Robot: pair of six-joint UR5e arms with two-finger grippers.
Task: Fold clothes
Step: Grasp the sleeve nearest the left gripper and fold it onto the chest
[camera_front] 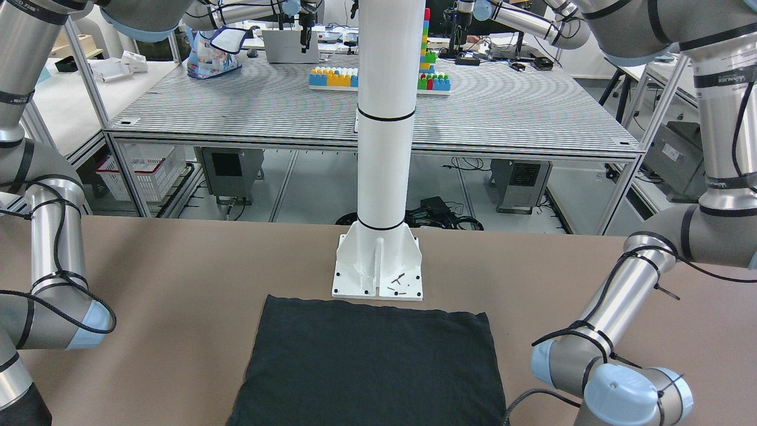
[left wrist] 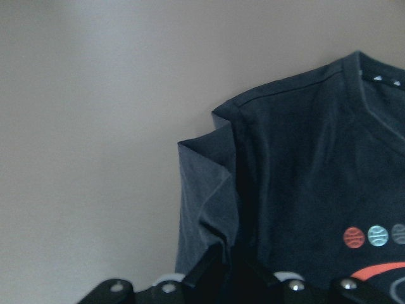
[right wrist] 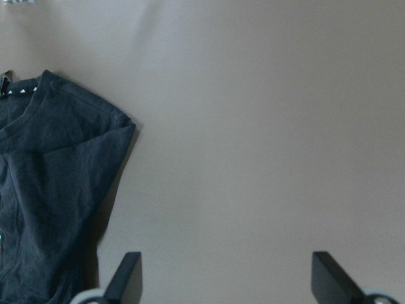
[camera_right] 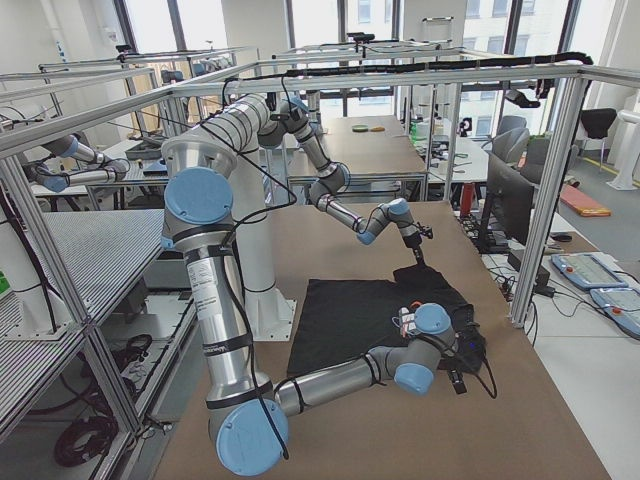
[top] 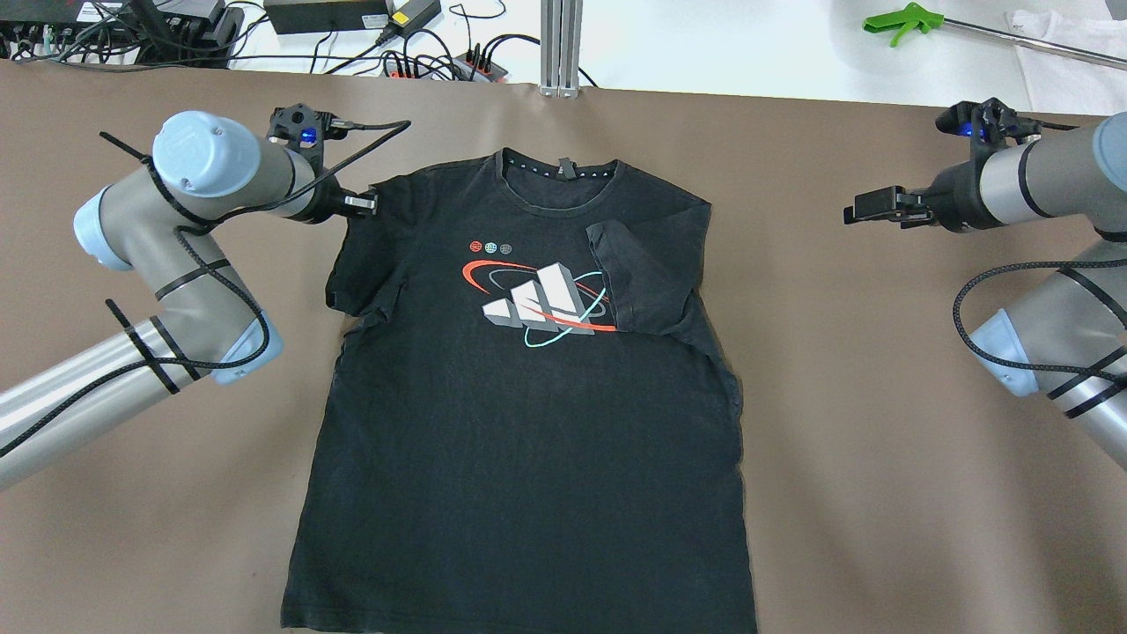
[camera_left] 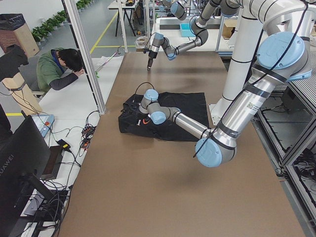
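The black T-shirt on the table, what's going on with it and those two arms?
Two robot arms are folding a black T-shirt that lies print up on the brown table. Its folded sleeve, on the right arm's side, is already turned in over the chest. The left gripper is up off the table with the other sleeve and seems to pinch its bunched fabric. The right gripper hangs open over bare table, clear of the shirt.
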